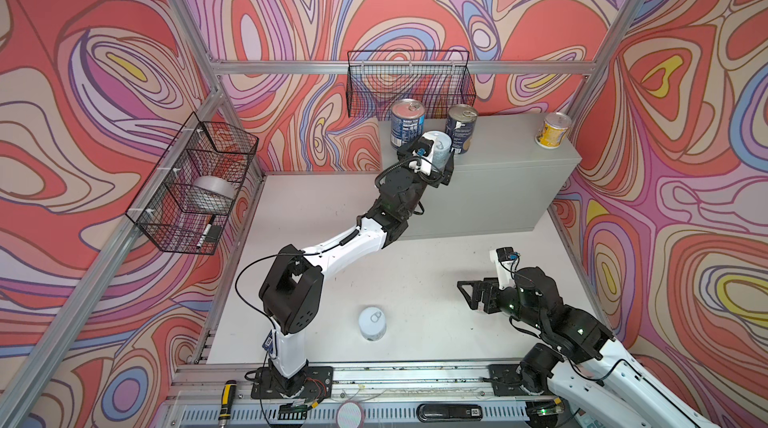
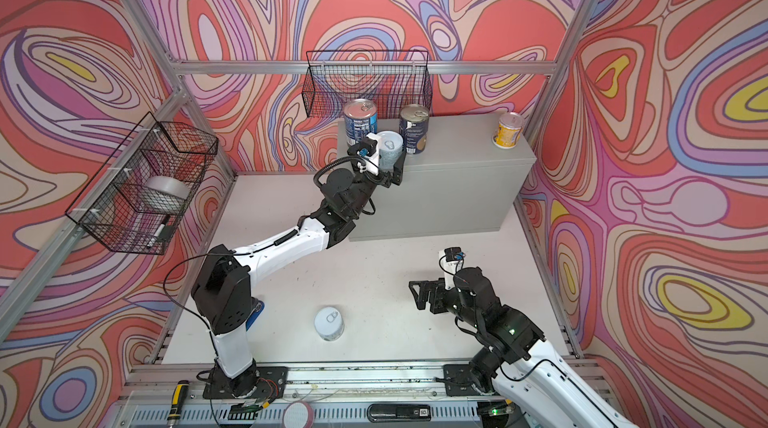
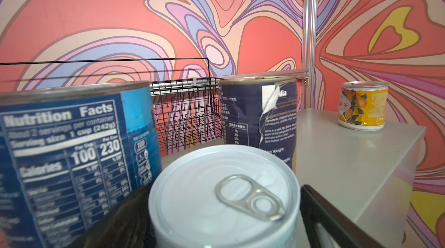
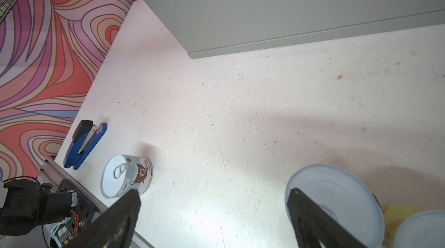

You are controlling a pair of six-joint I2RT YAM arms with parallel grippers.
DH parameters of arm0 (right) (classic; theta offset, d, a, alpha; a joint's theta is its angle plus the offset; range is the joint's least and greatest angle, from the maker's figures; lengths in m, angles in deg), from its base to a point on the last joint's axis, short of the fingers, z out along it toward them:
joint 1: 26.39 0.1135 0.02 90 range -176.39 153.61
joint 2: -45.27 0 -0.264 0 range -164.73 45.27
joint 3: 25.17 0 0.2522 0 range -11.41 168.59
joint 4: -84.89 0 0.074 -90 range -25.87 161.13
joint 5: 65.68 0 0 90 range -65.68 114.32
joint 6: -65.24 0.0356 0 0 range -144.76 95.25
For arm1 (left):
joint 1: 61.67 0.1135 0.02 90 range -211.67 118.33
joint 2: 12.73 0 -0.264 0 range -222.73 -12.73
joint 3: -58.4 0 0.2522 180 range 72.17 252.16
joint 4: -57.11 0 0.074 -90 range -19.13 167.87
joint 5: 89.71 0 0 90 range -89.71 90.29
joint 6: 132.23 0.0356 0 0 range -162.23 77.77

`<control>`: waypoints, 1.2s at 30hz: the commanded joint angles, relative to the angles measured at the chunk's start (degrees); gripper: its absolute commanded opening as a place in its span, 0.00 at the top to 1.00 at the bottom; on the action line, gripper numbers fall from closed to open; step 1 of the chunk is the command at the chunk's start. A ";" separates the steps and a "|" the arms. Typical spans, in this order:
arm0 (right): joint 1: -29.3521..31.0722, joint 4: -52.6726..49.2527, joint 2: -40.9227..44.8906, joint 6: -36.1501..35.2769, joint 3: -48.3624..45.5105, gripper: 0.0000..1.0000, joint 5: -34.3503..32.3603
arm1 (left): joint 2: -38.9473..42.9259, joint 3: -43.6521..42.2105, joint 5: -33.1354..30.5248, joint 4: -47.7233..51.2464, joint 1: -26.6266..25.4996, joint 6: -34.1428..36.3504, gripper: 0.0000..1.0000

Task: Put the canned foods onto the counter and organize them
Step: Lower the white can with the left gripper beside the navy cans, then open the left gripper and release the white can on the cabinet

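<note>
Left hand [image 1: 437,157], upper middle, spread either side of the pale blue can [image 3: 224,201], not gripping: slight gap at one finger [image 3: 315,210], the other blurred. Can upright at the grey bench [image 1: 511,143] front edge, base hidden, between two dark blue cans [image 1: 408,122]; yellow can [image 1: 552,130] far right. Right hand [image 1: 470,295], lower right, wide open, empty. White-teal can [image 1: 372,324] on the white bench [image 1: 415,276]; two lids [image 4: 342,186] cut off behind a finger.

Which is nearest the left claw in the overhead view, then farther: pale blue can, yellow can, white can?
1. Pale blue can, between the jaws of the left gripper, on the counter.
2. Yellow can, at the counter's far right end.
3. White can, down on the table, off the counter.
</note>
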 commanded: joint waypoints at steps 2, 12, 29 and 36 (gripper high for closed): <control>-0.09 0.61 0.12 -0.40 -0.11 0.02 -0.01 | 2.41 -1.89 -0.36 -0.47 0.19 -0.84 0.00; -0.08 0.35 -0.04 -0.38 0.03 0.02 -0.26 | 5.28 -6.81 -2.55 -2.50 -0.08 0.96 0.00; -0.08 0.85 -2.96 -0.40 2.39 0.01 -1.81 | 18.62 -23.60 -11.70 -1.16 -0.96 1.67 0.00; -0.04 2.35 -5.23 -1.31 3.23 0.02 -0.73 | 19.63 -21.75 -9.27 5.29 -0.96 0.25 0.00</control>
